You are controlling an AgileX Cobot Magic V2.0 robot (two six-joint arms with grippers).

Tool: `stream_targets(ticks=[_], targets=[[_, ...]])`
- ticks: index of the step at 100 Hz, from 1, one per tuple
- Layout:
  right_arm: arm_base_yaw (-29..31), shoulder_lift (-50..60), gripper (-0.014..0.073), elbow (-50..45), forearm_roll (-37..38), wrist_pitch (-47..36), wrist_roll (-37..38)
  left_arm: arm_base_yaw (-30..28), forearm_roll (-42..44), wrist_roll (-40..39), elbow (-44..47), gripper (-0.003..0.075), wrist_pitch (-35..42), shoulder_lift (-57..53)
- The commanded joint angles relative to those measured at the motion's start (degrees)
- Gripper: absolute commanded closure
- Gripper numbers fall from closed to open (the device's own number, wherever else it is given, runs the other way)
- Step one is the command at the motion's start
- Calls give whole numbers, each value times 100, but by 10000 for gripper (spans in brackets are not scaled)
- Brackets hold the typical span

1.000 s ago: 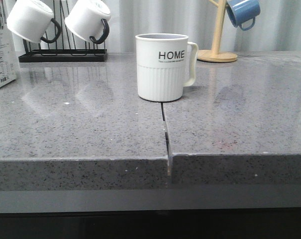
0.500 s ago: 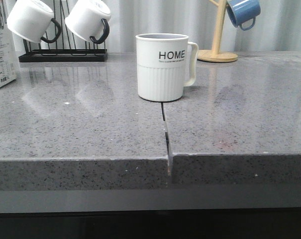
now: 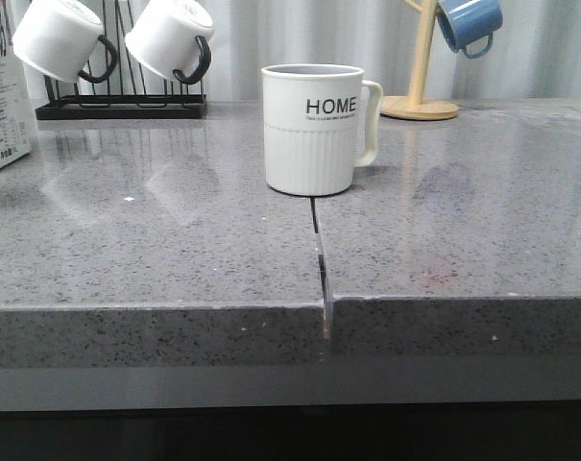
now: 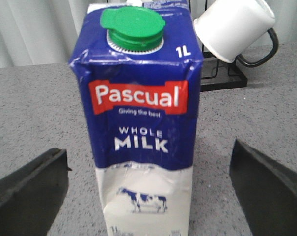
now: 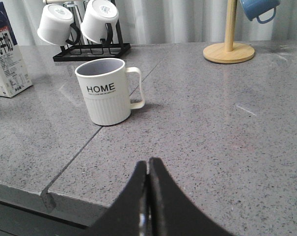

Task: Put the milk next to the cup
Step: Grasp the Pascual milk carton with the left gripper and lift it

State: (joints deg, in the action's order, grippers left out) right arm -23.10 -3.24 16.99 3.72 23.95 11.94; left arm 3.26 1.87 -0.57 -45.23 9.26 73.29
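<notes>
The milk (image 4: 143,123) stands upright on the grey counter (image 3: 156,250), filling the centre of the left wrist view: dark blue top with a green cap (image 4: 132,27), a red "Pascual" band, "WHOLE MILK" in white, and a small cow on the white lower part. The left gripper (image 4: 153,184) is wide open facing it. One dark finger (image 4: 28,194) sits at the lower left corner of that frame and the other at the lower right, with clear counter showing between each finger and the carton's sides, so nothing is touching it.

In the front view the carton (image 3: 4,96) is only a sliver at the far left edge, well apart from the cup (image 3: 314,128). That white ribbed mug with "HOME" on it stands near the middle of the frame, handle to the right, sitting right on a seam (image 3: 319,254) in the countertop.

The right gripper (image 5: 148,196) shows at the bottom centre of its own view with the two fingers pressed together, empty, hanging over the near edge of the counter. The cup (image 5: 106,91) lies up and left of it in that frame, and the carton (image 5: 8,54) is at the far left edge.

Behind, two small white mugs (image 3: 60,38) hang on a black rack (image 3: 122,108) at upper left, and a blue mug (image 3: 470,24) hangs from a wooden stand (image 3: 421,96) at upper right.
</notes>
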Motion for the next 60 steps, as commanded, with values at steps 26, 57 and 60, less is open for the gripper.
stream_targets(ticks=[26,57,60], targets=[[-1,-64,662,143,24,-485,10,40,-7,-5,-937,101,918,1021],[-1,-64,662,143,24,-485,10,40,-247,-5,-998,394,1207,1185],[-1,-64,662,143,24,-485,10,40,-247,-5,-998,423,1196,1173]])
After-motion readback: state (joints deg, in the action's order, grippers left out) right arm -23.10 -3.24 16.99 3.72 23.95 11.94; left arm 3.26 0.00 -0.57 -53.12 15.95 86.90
